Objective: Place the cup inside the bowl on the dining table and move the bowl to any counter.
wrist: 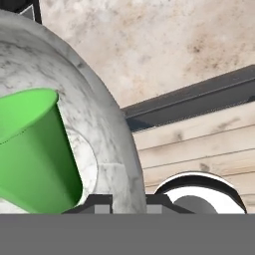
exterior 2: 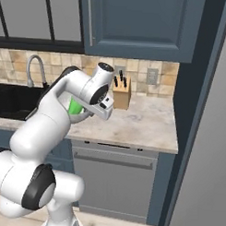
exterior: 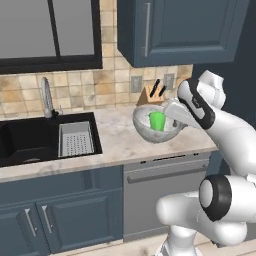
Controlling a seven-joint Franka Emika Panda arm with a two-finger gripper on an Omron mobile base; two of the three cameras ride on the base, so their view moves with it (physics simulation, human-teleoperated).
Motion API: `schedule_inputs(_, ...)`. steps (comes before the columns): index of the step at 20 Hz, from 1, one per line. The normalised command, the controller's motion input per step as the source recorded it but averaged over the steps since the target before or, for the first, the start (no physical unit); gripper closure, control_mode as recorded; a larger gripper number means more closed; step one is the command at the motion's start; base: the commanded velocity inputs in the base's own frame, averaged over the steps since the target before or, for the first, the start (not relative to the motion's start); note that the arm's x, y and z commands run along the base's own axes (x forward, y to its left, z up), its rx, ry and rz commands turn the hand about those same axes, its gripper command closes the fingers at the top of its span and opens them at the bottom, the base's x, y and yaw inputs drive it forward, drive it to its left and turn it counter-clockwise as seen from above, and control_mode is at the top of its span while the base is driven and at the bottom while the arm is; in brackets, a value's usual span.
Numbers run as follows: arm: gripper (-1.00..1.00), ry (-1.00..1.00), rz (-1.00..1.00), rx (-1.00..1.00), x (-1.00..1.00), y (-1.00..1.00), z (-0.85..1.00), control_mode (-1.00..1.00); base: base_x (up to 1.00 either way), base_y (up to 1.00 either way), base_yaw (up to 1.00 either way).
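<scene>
The gripper (wrist: 127,206) is clenched on the rim of the bowl (exterior: 155,131), one finger inside the wall and one outside. The green cup (exterior: 157,120) stands inside the bowl. Beyond, the counter (exterior: 120,140) lies under them, with a knife block (exterior: 152,95) at one o'clock and a sink (exterior: 30,140) at nine o'clock.

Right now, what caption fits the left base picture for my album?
Robot arm holds the bowl, green cup inside, over the counter beside the sink.
</scene>
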Motion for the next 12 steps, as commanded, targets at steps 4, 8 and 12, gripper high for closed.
schedule_inputs(4,1.0,0.0,0.0,0.0,0.0,0.0,0.0,1.0,0.2,-0.04,0.0)
schedule_inputs(8,1.0,0.0,0.0,0.0,0.0,0.0,0.0,1.0,0.0,0.0,0.0)
schedule_inputs(12,1.0,0.0,0.0,0.0,0.0,0.0,0.0,1.0,0.0,0.0,0.0)
